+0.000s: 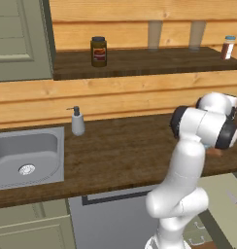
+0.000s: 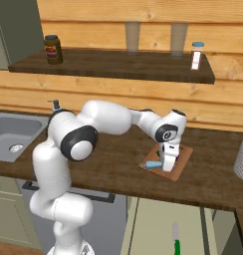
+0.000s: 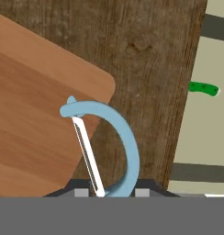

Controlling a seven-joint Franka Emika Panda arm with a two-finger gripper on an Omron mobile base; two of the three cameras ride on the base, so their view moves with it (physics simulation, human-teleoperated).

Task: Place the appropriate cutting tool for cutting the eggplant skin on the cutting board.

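Note:
A light blue Y-shaped peeler (image 3: 126,137) with a white blade is the cutting tool, and my gripper (image 3: 107,192) is shut on its handle. It hangs low over the near corner of the reddish-brown cutting board (image 3: 36,114), partly past the board's rounded edge. In the right base view the gripper (image 2: 166,163) points down at the board (image 2: 182,162) on the dark wooden counter, and the peeler (image 2: 153,164) sticks out to its left. The eggplant is hidden.
A sink (image 1: 28,155) and a soap dispenser (image 1: 77,121) are at the left of the counter. The shelf above holds a dark jar (image 1: 98,51) and a spice bottle (image 2: 195,56). A green-handled knife (image 2: 176,239) lies in the open drawer below the counter edge.

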